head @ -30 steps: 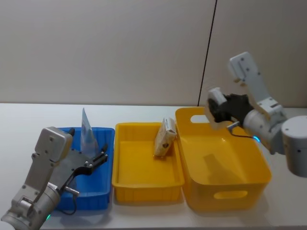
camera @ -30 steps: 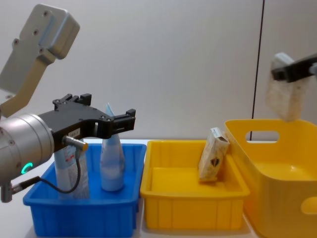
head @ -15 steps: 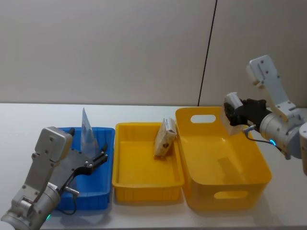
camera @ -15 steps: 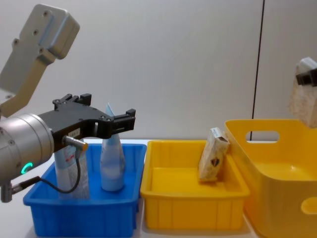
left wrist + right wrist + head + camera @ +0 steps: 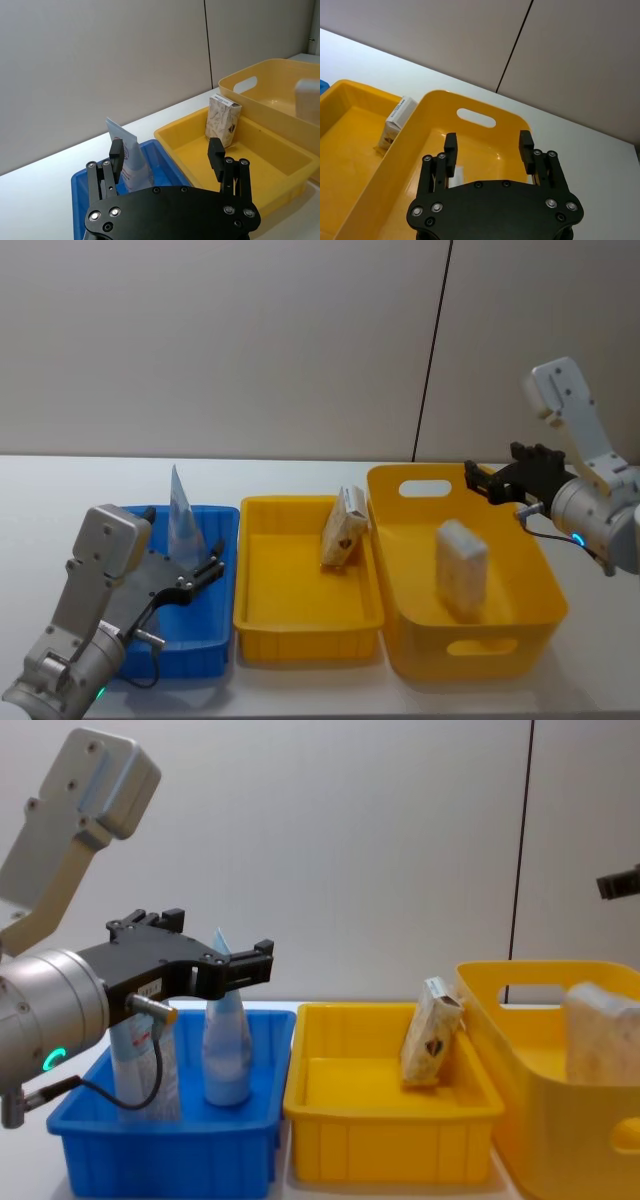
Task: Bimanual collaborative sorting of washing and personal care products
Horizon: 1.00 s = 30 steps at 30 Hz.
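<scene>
A whitish pack (image 5: 460, 568) sits upright inside the large yellow bin (image 5: 480, 650), loose from any gripper; it shows again as the pack (image 5: 600, 1045). My right gripper (image 5: 497, 480) hangs open above the bin's far right rim with nothing between its fingers (image 5: 451, 146). A beige pack with a dark emblem (image 5: 343, 527) leans on the right wall of the middle yellow tray (image 5: 300, 635). Two pale-blue tubes (image 5: 227, 1050) (image 5: 145, 1065) stand in the blue bin (image 5: 170, 1160). My left gripper (image 5: 200, 575) is open over the blue bin, just in front of a tube (image 5: 127, 157).
The three containers stand in a row on a white table (image 5: 60, 490), blue at the left, large yellow at the right. A grey wall runs behind. Bare table lies left of the blue bin and right of the large bin.
My right gripper moved right and back, opened and let go of the whitish pack, which dropped into the large yellow bin. The left arm has not moved.
</scene>
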Available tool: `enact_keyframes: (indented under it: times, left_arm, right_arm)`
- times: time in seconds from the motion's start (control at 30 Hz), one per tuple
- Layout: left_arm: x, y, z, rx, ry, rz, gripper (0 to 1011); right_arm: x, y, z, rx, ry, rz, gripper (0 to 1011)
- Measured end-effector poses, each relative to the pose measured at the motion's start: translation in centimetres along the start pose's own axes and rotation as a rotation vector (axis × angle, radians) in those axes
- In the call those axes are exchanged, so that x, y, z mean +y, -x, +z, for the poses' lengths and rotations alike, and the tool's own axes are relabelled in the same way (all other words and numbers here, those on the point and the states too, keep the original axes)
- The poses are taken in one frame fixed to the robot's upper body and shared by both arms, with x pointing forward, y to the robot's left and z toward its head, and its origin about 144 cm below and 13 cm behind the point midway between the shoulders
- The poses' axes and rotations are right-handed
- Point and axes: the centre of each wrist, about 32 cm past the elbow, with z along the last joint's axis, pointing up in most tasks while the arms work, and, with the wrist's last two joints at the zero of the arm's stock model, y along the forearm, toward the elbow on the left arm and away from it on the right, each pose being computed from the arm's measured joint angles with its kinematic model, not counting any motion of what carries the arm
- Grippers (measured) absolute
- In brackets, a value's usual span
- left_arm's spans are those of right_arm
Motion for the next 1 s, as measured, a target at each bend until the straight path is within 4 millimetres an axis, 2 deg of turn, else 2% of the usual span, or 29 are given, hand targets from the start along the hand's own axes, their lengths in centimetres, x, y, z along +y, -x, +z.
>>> enact_keyframes:
  times: [0.2, 0.4, 0.7, 1.0]
  left_arm:
    - [-0.1, -0.1, 0.1, 0.001, 0.002, 0.003, 1001]
    - [-0.3, -0.9, 1.0, 0.009, 0.014, 0.017, 1001]
    - [-0.5, -3.4, 3.0, 0.022, 0.003, 0.053, 1001]
    - [-0.3, -5.0, 3.3, 0.045, -0.062, 0.054, 1001]
  right_arm:
    - [-0.1, -0.1, -0.1, 0.003, 0.003, -0.001, 894]
    - [-0.1, -0.1, -0.1, 0.004, 0.003, -0.002, 1002]
    - [-0.1, -0.2, -0.1, 0.005, 0.004, -0.003, 1002]
    - [-0.1, -0.2, -0.1, 0.006, 0.005, -0.004, 1002]
